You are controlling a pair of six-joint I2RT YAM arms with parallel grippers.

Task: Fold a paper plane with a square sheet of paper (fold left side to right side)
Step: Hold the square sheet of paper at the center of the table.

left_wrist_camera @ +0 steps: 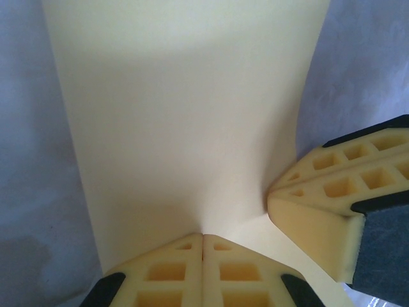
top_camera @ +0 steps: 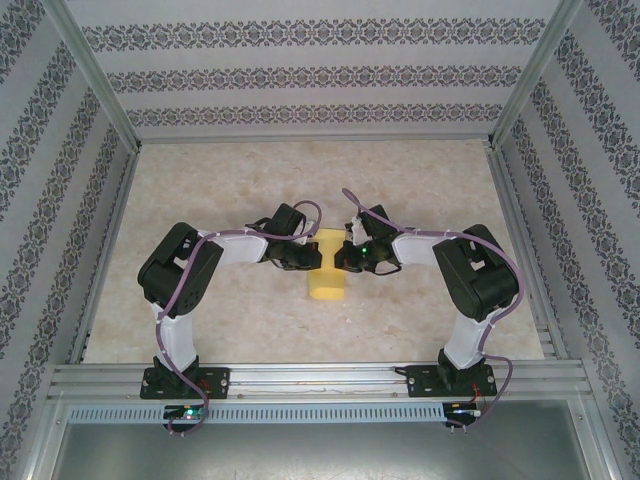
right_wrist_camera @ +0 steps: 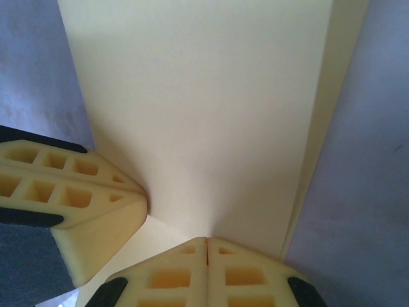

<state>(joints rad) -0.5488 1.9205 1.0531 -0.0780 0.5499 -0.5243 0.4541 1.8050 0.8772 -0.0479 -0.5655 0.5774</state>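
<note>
Apparently both are pressing, not gripping: the left gripper (top_camera: 311, 259) and the right gripper (top_camera: 343, 258) are meeting over the square sheet of paper (top_camera: 325, 286). Their jaws are fully closed and holding nothing, and the tips are touching the sheet. It is lying folded on the desk (top_camera: 430, 180), probably so that its crease gets flattened.

Soft, even light falls from above on the pale marbled tabletop (top_camera: 250, 320), bright, with faint, soft-edged shadows. In both wrist views the thin yellow folded sheet of paper (left_wrist_camera: 185, 128) looks washed-out and slightly blurred. Its far end is brighter, and the tabletop beside it takes a bluish cast.
</note>
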